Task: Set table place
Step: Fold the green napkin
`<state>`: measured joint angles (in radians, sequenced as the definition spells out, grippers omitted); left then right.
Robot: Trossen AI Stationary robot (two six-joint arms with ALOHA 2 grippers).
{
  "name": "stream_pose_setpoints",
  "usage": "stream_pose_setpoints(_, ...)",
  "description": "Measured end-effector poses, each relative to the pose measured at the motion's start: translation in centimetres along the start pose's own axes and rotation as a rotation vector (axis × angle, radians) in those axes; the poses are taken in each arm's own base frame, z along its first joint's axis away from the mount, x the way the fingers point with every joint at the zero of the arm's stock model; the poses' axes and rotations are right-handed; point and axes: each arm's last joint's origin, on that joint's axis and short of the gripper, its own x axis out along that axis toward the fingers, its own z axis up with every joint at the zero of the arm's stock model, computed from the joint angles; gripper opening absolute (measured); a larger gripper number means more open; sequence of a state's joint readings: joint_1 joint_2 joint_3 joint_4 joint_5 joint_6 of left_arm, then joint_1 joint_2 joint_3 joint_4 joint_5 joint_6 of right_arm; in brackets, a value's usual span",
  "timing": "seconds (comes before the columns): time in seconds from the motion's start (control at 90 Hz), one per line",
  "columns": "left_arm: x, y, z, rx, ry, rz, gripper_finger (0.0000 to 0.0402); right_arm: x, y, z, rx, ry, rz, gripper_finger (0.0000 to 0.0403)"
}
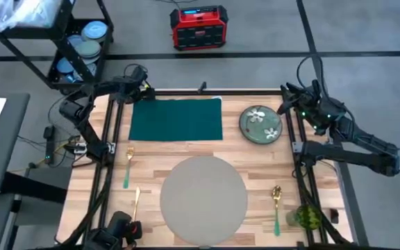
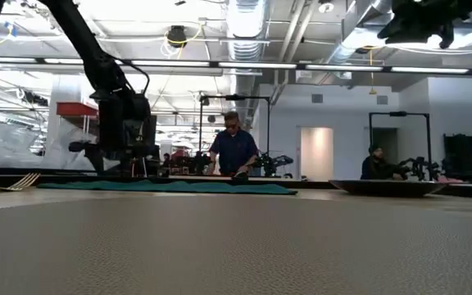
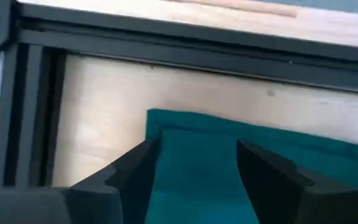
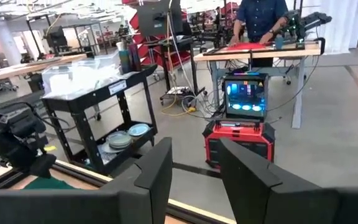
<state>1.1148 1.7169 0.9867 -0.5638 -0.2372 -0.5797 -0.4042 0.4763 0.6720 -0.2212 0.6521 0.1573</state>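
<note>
From above, the table [image 1: 186, 149] carried a round grey placemat [image 1: 203, 196], the place itself, at the middle of its near half. A dark green napkin [image 1: 176, 119] lay flat beyond it, and a flowered plate [image 1: 261, 125] sat just right of the napkin. A green-handled fork [image 1: 128, 167] and a gold knife [image 1: 136, 203] lay left of the placemat, a gold spoon with a green handle [image 1: 276, 206] to its right, and a green glass [image 1: 308, 217] stood near the front right corner.

Only the left wrist view showed the left gripper [image 3: 194, 168] closely: its fingers [image 3: 135, 171] stood parted over the napkin's [image 3: 229, 155] far left corner, gripping nothing, with bare wood and the black frame rail beyond. The low view showed that gripper [image 2: 125, 156] reaching down to the napkin's [image 2: 166, 186] edge, the placemat [image 2: 236, 246] filling the foreground.

The right arm was folded back beside the table's right edge, its gripper [image 1: 290, 94] raised. Its wrist view looked out over the room, fingers [image 4: 157, 168] apart and empty, toward a black cart of dishes [image 4: 101, 118], a red box [image 4: 238, 143] on the floor and a person [image 4: 260, 18] at a far bench.
</note>
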Motion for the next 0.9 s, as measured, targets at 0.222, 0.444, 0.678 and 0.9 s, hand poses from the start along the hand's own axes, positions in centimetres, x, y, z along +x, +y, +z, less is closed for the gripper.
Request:
stream_pose_setpoints(0.222,0.1,-0.1,0.1,-0.016,-0.020,0.014,0.0203,0.0,0.0,0.0,0.001,0.001,0.003,0.0118)
stream_pose_setpoints(0.444,0.5,-0.3,-0.2,0.016,-0.017,0.049,0.0196,0.0,0.0,0.0,0.004,0.000,0.005,0.0118)
stream_pose_setpoints(0.678,1.0,-1.3,-0.6,0.077,-0.021,0.104,0.0141,-0.1,0.1,0.1,0.049,-0.004,0.010,0.0118)
stream_pose_setpoints(0.9,1.2,-1.2,-0.7,0.061,-0.020,0.108,0.0084,-0.3,-0.1,0.2,0.055,-0.013,0.015,0.0118)
